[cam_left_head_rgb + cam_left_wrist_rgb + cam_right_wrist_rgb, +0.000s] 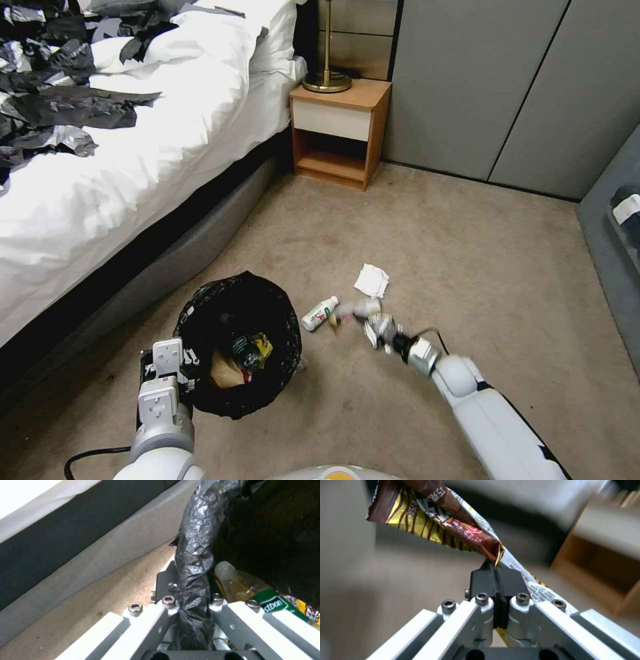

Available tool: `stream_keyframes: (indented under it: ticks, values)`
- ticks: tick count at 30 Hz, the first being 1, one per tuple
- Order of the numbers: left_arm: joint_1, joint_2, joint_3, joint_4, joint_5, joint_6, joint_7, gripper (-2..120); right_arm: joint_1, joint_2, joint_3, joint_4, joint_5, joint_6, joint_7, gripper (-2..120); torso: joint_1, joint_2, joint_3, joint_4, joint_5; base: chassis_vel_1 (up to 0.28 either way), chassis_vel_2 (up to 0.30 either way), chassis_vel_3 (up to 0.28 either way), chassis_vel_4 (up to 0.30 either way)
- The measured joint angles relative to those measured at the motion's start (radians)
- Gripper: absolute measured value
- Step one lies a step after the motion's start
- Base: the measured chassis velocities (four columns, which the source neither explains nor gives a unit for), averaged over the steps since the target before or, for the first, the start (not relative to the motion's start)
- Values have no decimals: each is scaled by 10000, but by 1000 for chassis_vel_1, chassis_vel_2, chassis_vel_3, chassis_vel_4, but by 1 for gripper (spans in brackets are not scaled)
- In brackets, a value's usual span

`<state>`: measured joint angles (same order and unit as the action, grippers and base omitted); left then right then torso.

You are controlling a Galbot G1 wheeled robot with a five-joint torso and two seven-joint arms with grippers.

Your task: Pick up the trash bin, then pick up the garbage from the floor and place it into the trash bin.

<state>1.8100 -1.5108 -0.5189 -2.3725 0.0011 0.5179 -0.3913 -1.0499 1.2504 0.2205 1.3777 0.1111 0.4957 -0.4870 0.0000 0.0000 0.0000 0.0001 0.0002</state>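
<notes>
The trash bin (pixel 267 313), lined with a black bag, hangs just above the carpet beside the bed. My left gripper (pixel 189 357) is shut on its bagged rim (pixel 193 555). Inside lie a plastic bottle (pixel 240 583), a yellow wrapper (pixel 308 610) and a brown paper bag (pixel 223 373). My right gripper (pixel 372 323) is low over the floor to the bin's right, shut on a brown-and-gold snack wrapper (pixel 433 515) that sticks out past the pads (pixel 483 580). On the carpet lie a small bottle (pixel 320 313) and a white tissue (pixel 371 280).
The bed (pixel 133 180), with black-and-silver plastic sheets (pixel 53 87) on it, runs along the left. A wooden nightstand (pixel 340 127) holding a brass lamp base (pixel 327 81) stands at the back. Grey wardrobe doors (pixel 507 87) close the far side; a grey seat (pixel 617 240) borders the right.
</notes>
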Motion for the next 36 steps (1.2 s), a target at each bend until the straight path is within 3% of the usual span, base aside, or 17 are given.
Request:
stream_keyframes:
  ticks: [6, 11, 14, 19, 22, 34, 36]
  values:
    - [-7, 12, 53, 59, 6, 2, 2, 0, -640, -393, -385, 3350, 1837, -439, 529, 0, 0, -1, -1, -1, -7, 0, 0, 0, 0]
    - [-24, -6, 110, 106, 46, 3, 4, 0, -1071, -714, -1243, 4797, 2667, -838, 879, 0, 0, 0, -1, -2, -5, 0, 0, 0, 0]
    - [-24, -15, 150, 107, 72, 3, 12, 0, -1285, -928, -2472, 5312, 2742, -1106, 1357, 0, 0, 0, -1, -2, -4, 0, 0, 0, 0]
    - [-1, -11, 151, 101, 82, 3, 15, 0, -1051, -872, -3884, 4935, 2244, -1382, 1777, 0, 0, 0, -1, -1, -3, 0, 0, 0, 0]
    - [6, -40, 146, 85, 105, 1, 16, 0, -589, -467, -4953, 4083, 1806, -1671, 2012, 0, 0, 0, 0, 1, -2, 0, 0, 0, 0]
    - [-42, -130, 237, 81, 168, -8, 21, 0, -53, 75, -5555, 2487, 1263, -2058, 2394, 0, 0, 0, -1, -2, -3, 0, 0, 0, 0]
    - [-38, -139, 259, 81, 189, -17, 22, 0, 23, 137, -5528, 2341, 1203, -2098, 2439, 13, 0, 0, 0, -1, -3, 0, 0, 0, 0]
